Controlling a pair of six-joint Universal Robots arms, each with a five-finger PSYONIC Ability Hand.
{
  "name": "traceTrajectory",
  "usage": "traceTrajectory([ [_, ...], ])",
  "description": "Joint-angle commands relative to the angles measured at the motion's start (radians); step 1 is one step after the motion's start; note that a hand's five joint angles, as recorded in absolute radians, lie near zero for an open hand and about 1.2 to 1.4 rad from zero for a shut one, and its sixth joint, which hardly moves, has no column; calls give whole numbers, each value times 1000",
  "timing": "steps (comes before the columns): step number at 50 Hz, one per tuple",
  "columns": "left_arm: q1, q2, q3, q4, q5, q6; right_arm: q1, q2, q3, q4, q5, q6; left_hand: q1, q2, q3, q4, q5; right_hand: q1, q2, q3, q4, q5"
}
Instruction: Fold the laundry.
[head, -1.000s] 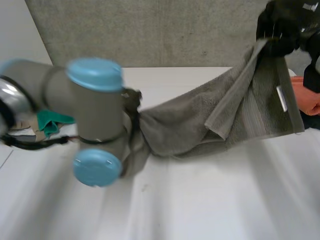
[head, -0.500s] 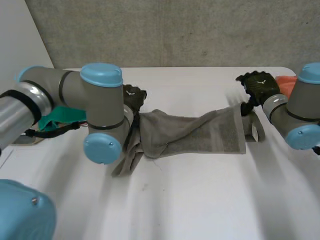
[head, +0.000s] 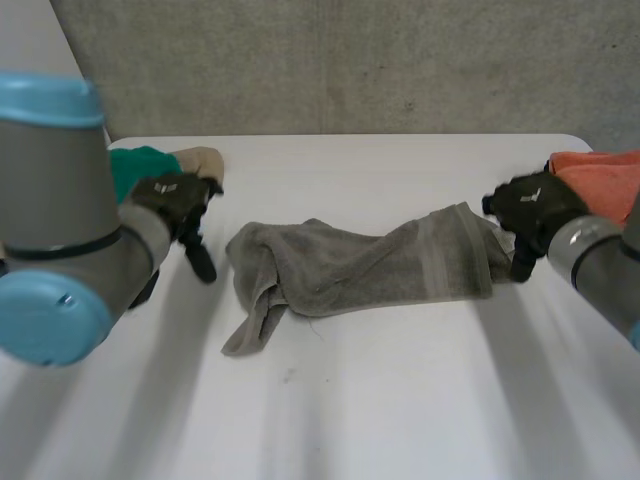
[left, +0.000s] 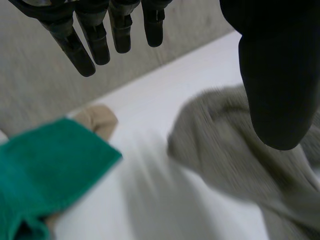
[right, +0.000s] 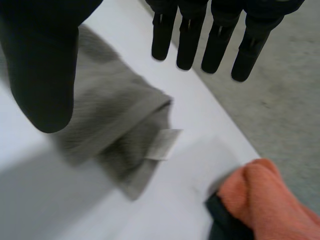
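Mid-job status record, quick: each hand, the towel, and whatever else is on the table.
left hand: open, beside one end of the towel, holding nothing
right hand: open, by the towel's other end, holding nothing
towel: grey, bunched in a long heap on the table, not folded; tag at the right hand's end
other laundry: green cloth and tan cloth by the left hand; orange cloth by the right hand
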Motion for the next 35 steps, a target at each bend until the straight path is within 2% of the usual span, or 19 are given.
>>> traceTrajectory([
  [1,56,39,-188,-13,115,-52,19,-56,148,-8,-119,-11,133,121,115,126,101,196,203,204,206,196],
  [3,63,32,-224,-24,176,-52,22,-47,174,-11,-165,-15,165,153,147,158,133,196,203,204,206,196],
  [7,68,-8,-249,-24,241,-50,25,23,168,-54,-202,-21,165,153,147,158,134,196,203,204,206,196],
  [9,66,-33,-248,-23,242,-49,26,54,159,-78,-200,-21,162,150,144,156,131,196,203,204,206,196],
  [18,25,-143,-174,-3,167,-53,32,229,70,-233,-200,-14,60,48,42,53,28,185,192,192,194,185],
  [25,-27,-205,-90,2,107,-55,39,323,-14,-295,-193,-14,77,65,59,70,45,193,200,201,203,193],
  [29,-58,-237,-42,-6,83,-58,40,372,-66,-304,-177,-17,124,112,106,117,92,214,221,222,224,214],
  [35,-92,-274,21,-9,40,-61,40,448,-148,-308,-136,-20,344,332,326,337,312,270,277,277,279,270],
])
